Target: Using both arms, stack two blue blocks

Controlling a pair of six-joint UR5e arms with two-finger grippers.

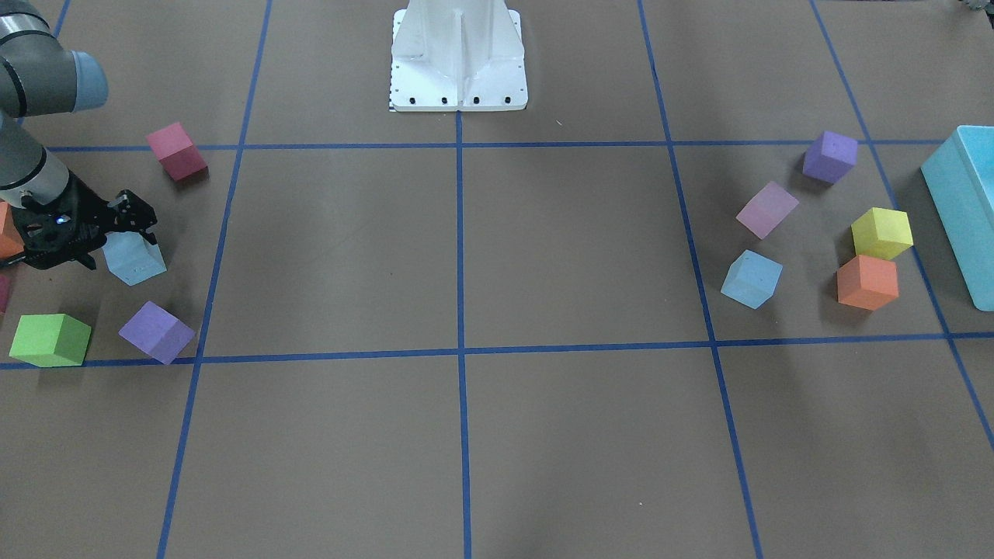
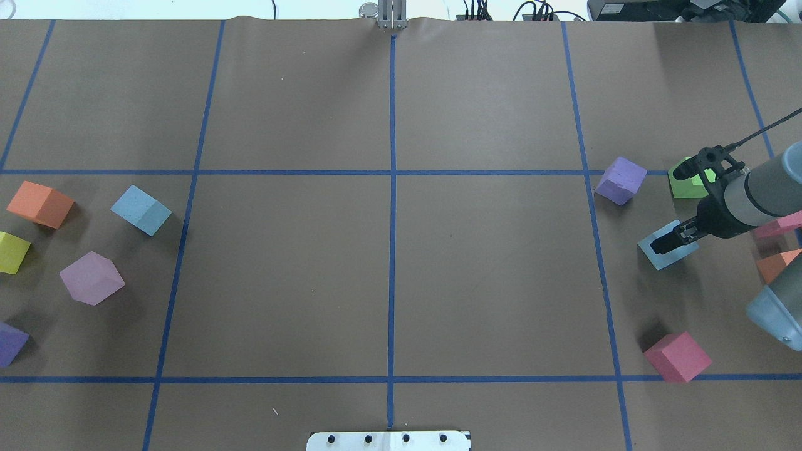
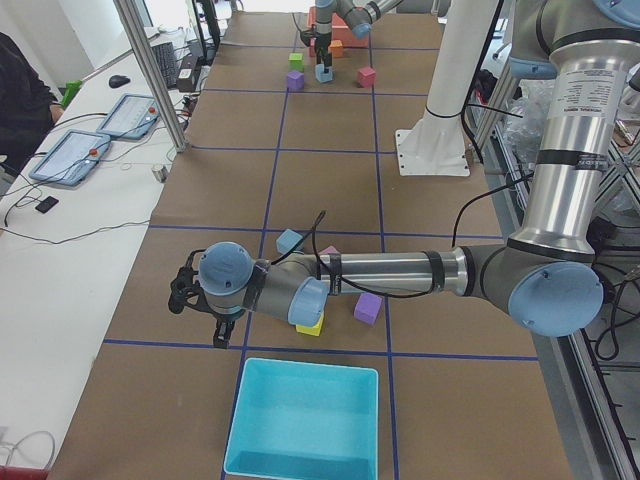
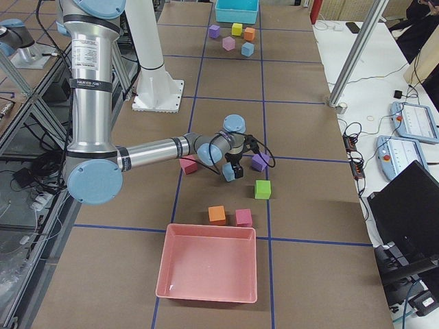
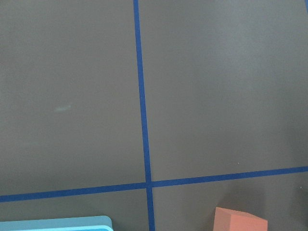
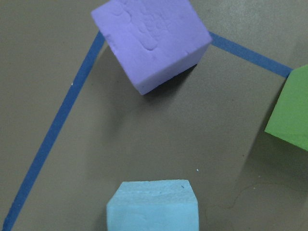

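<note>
One pale blue block (image 2: 680, 254) sits low at the table on my right side, and my right gripper (image 2: 663, 241) is open just above it. Both show in the front-facing view, the block (image 1: 138, 264) and the gripper (image 1: 128, 233). The right wrist view has this block (image 6: 153, 207) at its bottom edge, with no fingers in view. The other blue block (image 2: 141, 210) lies free on my left side. My left gripper (image 3: 218, 338) hangs high beside the turquoise box, well short of that block (image 3: 290, 240). I cannot tell whether it is open.
A purple cube (image 2: 620, 180), a green cube (image 2: 686, 185), a red cube (image 2: 677, 357) and an orange cube (image 2: 777, 266) surround the right gripper. A pink tray (image 4: 206, 267) lies beyond them. Orange (image 2: 39, 203), yellow (image 2: 12, 252), lilac (image 2: 92, 277) and purple (image 2: 9, 343) cubes stand near the turquoise box (image 1: 963, 202).
</note>
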